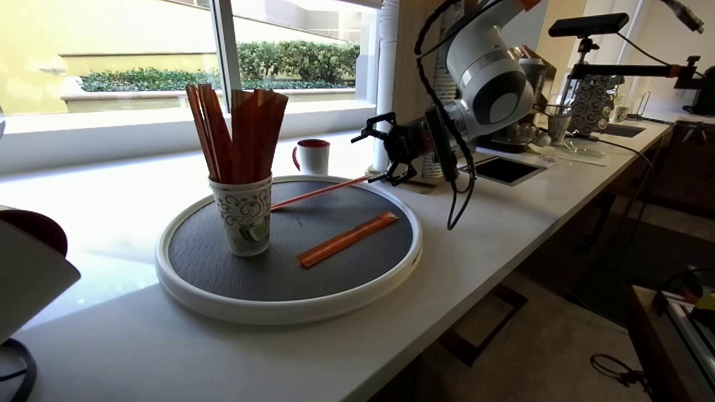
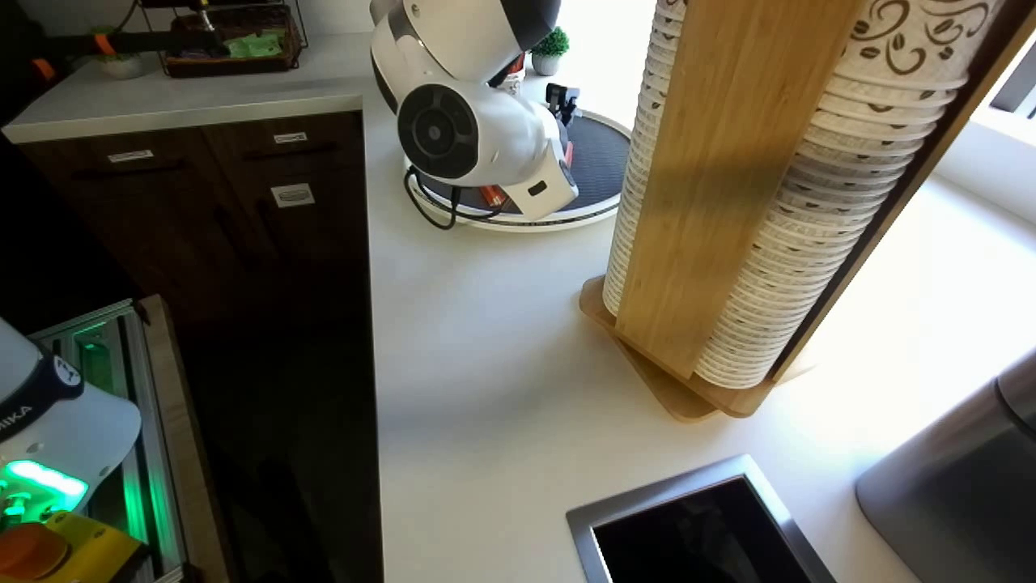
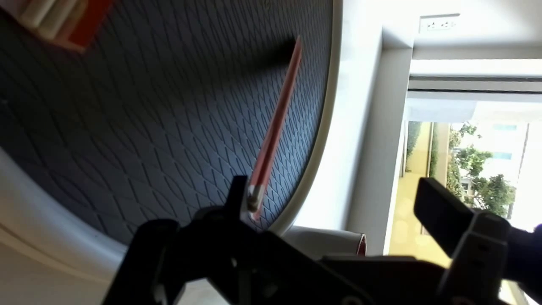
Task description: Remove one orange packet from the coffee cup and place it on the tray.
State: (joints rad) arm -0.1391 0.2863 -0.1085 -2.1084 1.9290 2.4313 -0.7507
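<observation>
While the left edge of an exterior view is taken up by a white object with a dark red part, the round tray is set to its right on the white counter. Toward the left of its grey surface the coffee cup is stood upright, and by it a bundle of orange packets is held, their tops reaching well above its lip. Just beyond the tray's far rim a white mug with a red handle is placed.

From the cup's right outline a single orange packet, out of the cup, is stretched across the far part of the tray. Its near end in the wrist view is seen just beside one finger; whether the two are touching, or whether that end is raised off the tray, cannot be told. Nearer the viewer, apart from the cup, a second packet is laid flat on the tray.

Near the tray's far right rim the gripper is held, its jaws spread wide apart. It is carried by a pale arm, by which part of the tray is hidden in an exterior view. Farther right, a dark opening with a metal frame is let into the counter. In an exterior view, to the right of the arm, a wooden stand is filled with stacked paper cups.
</observation>
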